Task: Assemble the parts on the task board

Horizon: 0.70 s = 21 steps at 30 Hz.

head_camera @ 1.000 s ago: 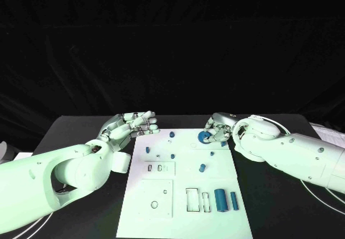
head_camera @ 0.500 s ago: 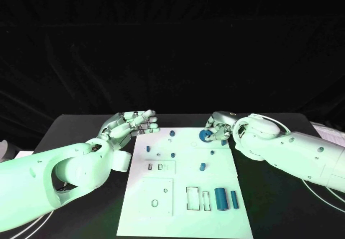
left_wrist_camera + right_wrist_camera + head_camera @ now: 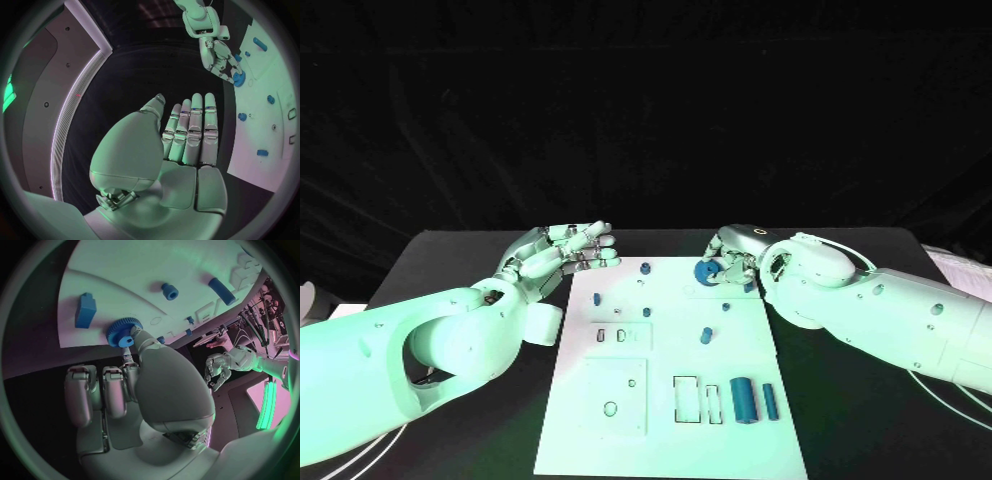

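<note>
- Where the white task board (image 3: 668, 400) lies in the middle of the black table (image 3: 444, 255), the right hand (image 3: 733, 262) sits at its far right corner, fingers touching a blue gear (image 3: 708, 272).
- In the right wrist view the gear (image 3: 120, 332) stands on the board with a fingertip against it; whether the hand truly grips it I cannot tell.
- The left hand (image 3: 564, 252) hovers just off the board's far left edge, holding nothing, fingers straight and side by side, thumb apart.
- Small blue parts dot the far half of the board, among them a peg (image 3: 645, 268) and a tilted piece (image 3: 707, 336).
- Nearer the robot, two blue cylinders (image 3: 751, 400) lie side by side beside a rectangular slot (image 3: 687, 399).
</note>
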Available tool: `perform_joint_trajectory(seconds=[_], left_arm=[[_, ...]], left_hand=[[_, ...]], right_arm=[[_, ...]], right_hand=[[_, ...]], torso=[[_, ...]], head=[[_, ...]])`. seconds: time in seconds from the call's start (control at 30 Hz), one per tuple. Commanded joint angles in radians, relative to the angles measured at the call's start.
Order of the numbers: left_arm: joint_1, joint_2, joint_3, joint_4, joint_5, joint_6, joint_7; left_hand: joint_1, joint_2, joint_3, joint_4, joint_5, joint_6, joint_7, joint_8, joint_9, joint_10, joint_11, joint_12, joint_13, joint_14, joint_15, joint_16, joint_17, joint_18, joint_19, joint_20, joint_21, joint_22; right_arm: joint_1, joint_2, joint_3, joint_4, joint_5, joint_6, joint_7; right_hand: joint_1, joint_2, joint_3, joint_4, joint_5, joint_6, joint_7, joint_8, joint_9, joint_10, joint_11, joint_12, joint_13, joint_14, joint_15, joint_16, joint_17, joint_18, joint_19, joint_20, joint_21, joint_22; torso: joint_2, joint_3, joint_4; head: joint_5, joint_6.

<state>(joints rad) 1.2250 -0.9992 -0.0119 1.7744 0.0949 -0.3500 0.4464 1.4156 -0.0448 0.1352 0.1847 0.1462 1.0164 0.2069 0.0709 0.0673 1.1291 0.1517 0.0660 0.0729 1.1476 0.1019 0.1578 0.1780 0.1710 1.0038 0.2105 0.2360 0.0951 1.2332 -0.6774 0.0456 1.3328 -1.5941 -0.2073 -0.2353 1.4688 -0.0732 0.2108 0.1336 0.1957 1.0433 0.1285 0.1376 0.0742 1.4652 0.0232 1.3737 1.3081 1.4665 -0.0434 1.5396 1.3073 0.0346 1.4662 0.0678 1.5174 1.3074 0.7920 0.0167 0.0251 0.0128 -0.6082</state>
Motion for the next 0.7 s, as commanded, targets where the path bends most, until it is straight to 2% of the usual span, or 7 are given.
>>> perform_joint_trajectory(seconds=[0.03, 0.27, 0.33, 0.47, 0.57, 0.7], left_arm=[[0.001, 0.003, 0.001, 0.001, 0.002, 0.021, 0.006], [0.001, 0.006, 0.001, -0.001, 0.002, 0.022, 0.005], [0.001, 0.006, 0.001, -0.001, 0.002, 0.023, 0.005], [0.001, 0.008, 0.001, 0.000, 0.002, 0.023, 0.005], [0.001, 0.009, 0.001, 0.000, 0.002, 0.024, 0.005], [0.001, 0.012, 0.001, 0.000, 0.002, 0.024, 0.005]], left_hand=[[0.011, 0.000, -0.001, -0.005, -0.005, -0.003, 0.005, -0.006, -0.001, -0.007, 0.003, -0.003, -0.002, 0.000, 0.006, -0.006, 0.001, 0.011, -0.001, 0.007, -0.005, -0.002], [0.011, 0.000, -0.001, -0.005, -0.005, -0.003, 0.005, -0.006, -0.001, -0.007, 0.003, -0.003, -0.002, 0.000, 0.006, -0.006, 0.001, 0.011, -0.001, 0.007, -0.005, -0.002], [0.011, 0.000, -0.001, -0.005, -0.005, -0.003, 0.005, -0.006, -0.001, -0.007, 0.003, -0.003, -0.002, 0.000, 0.006, -0.006, 0.001, 0.011, -0.001, 0.007, -0.005, -0.002], [0.011, 0.000, -0.001, -0.005, -0.005, -0.003, 0.005, -0.006, -0.001, -0.007, 0.003, -0.003, -0.002, 0.000, 0.006, -0.006, 0.001, 0.011, -0.001, 0.007, -0.005, -0.002], [0.011, 0.000, -0.001, -0.005, -0.005, -0.003, 0.005, -0.006, -0.001, -0.007, 0.003, -0.003, -0.002, 0.000, 0.006, -0.006, 0.001, 0.011, -0.001, 0.007, -0.005, -0.002], [0.012, 0.001, 0.001, -0.007, -0.004, -0.004, 0.005, -0.006, -0.001, -0.007, 0.003, -0.003, -0.002, 0.000, 0.006, -0.008, 0.002, 0.012, -0.001, 0.007, -0.006, -0.002]], right_arm=[[-0.002, 0.008, -0.001, 0.021, -0.023, -0.075, 0.003], [-0.002, 0.043, 0.000, 0.061, -0.055, -0.119, 0.001], [-0.002, 0.055, 0.000, 0.064, -0.065, -0.124, 0.000], [-0.002, 0.088, -0.001, 0.059, -0.087, -0.128, 0.000], [-0.003, 0.112, -0.003, 0.048, -0.093, -0.125, 0.001], [-0.013, 0.147, -0.009, 0.026, -0.099, -0.115, 0.003]], right_hand=[[0.000, 0.030, 0.009, -0.001, 0.008, 0.064, -0.029, 0.024, 0.022, 0.020, -0.008, 0.003, 0.100, 0.091, -0.008, 0.004, 0.201, -0.011, 0.053, -0.011, 0.005, 0.156], [-0.020, 0.023, 0.022, -0.004, 0.012, 0.061, -0.028, 0.019, 0.021, 0.019, -0.008, -0.001, 0.099, 0.091, -0.009, 0.003, 0.201, -0.013, 0.057, -0.013, 0.009, 0.164], [-0.021, 0.022, 0.023, -0.004, 0.012, 0.061, -0.028, 0.019, 0.021, 0.019, -0.008, -0.002, 0.099, 0.091, -0.009, 0.003, 0.200, -0.013, 0.057, -0.013, 0.009, 0.164], [-0.028, 0.021, 0.027, -0.004, 0.012, 0.060, -0.028, 0.017, 0.021, 0.018, -0.007, -0.004, 0.097, 0.091, -0.009, 0.003, 0.200, -0.013, 0.057, -0.013, 0.009, 0.165], [-0.029, 0.021, 0.028, -0.004, 0.012, 0.060, -0.028, 0.017, 0.021, 0.018, -0.007, -0.005, 0.097, 0.091, -0.009, 0.003, 0.199, -0.013, 0.057, -0.013, 0.009, 0.164], [-0.031, 0.020, 0.030, -0.005, 0.012, 0.059, -0.027, 0.017, 0.021, 0.017, -0.007, -0.007, 0.096, 0.091, -0.009, 0.002, 0.198, -0.013, 0.057, -0.013, 0.009, 0.164]], torso=[[0.000, 0.0004, 0.0022], [0.001, -0.0002, 0.0027], [0.000, -0.0005, 0.0011], [0.000, -0.0010, 0.0001], [0.001, 0.0001, 0.0005], [0.001, 0.0003, 0.0019]], head=[[0.000, 0.002], [0.003, 0.002], [0.003, 0.003], [0.004, 0.005], [0.005, 0.005], [0.006, 0.004]])
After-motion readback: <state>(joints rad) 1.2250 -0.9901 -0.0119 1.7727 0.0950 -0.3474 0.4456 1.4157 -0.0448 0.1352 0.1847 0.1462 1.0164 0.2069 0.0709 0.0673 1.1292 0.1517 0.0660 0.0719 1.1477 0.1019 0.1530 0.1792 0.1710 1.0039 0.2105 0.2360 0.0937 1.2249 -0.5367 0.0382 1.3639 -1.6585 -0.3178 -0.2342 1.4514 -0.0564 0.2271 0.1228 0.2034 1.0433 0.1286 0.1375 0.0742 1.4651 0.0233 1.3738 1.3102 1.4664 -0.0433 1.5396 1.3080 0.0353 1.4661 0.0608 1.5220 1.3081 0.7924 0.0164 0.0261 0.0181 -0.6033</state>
